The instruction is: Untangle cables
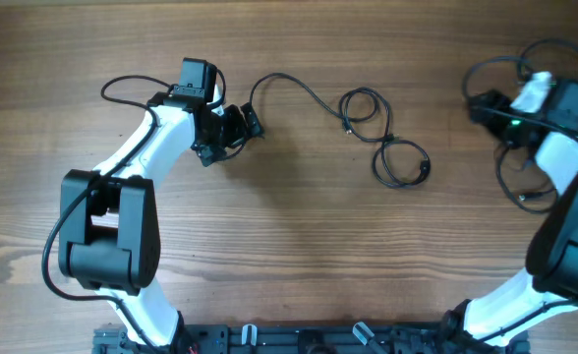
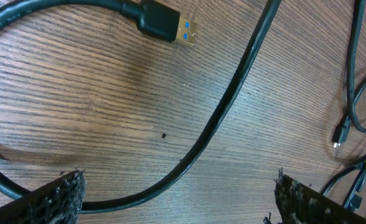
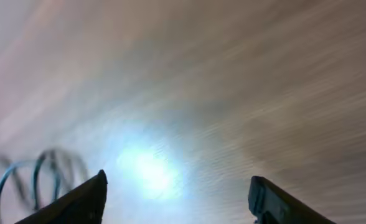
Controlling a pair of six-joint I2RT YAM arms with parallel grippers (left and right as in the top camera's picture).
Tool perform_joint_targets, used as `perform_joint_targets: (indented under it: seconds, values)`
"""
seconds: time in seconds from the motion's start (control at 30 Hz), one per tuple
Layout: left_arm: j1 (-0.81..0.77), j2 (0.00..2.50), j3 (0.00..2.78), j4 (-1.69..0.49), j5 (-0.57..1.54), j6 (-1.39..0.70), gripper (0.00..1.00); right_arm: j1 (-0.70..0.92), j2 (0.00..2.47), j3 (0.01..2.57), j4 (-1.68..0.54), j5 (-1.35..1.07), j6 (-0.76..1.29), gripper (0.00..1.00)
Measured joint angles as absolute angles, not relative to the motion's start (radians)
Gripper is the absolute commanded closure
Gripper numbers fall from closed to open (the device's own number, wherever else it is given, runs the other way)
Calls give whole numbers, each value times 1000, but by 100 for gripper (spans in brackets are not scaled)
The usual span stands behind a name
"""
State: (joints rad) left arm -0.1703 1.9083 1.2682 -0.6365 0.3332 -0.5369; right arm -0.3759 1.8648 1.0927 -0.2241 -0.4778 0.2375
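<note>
Faint pale print runs along the sheath of the thin black flexible cables (image 2: 233, 93) at the upper left of the left wrist view, but it is too small to read. One cord ends in a black USB plug (image 2: 164, 25) with a metal shell and blue insert, lying flat on the brown wood-grain worktop (image 1: 289, 246). A smaller dark plug (image 2: 338, 135) lies to its right. Seen from overhead, the cables run from just beside the left pincer (image 1: 242, 123) rightward across mid-worktop into two loose loops. The left pincer stands wide apart and grips nothing; a cord passes between its fingers (image 2: 65, 196). The right pincer (image 3: 178, 180), toward the far right, is also parted and empty. Its view is blurred, with dark loops (image 3: 27, 177) at lower left.
</note>
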Motion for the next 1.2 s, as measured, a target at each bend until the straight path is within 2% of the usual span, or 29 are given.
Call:
perform_joint_targets:
  seconds: [0.13,0.37,0.53,0.93,1.1,1.2]
  values:
    - [-170,1908,1268,-636,334,-537,0,-289,1865,1093,-371,-498,213,31]
    - [-170,1908,1268,-637,334,-537,0,-146,1866,1092,-516,-591,224,29]
    - [-170,1908,1268,-637,334,-537,0,-25,1866,1092,-518,-636,289,23]
    - [-170,1908,1268,-637,334,-537,0,280,1866,1092,-479,-653,428,23]
    - [-170,1908,1268,-637,313,-537,0,417,1866,1092,-411,-650,492,24]
    - [-170,1908,1268,-644,279,-537,0,465,1866,1092,-372,-651,500,29]
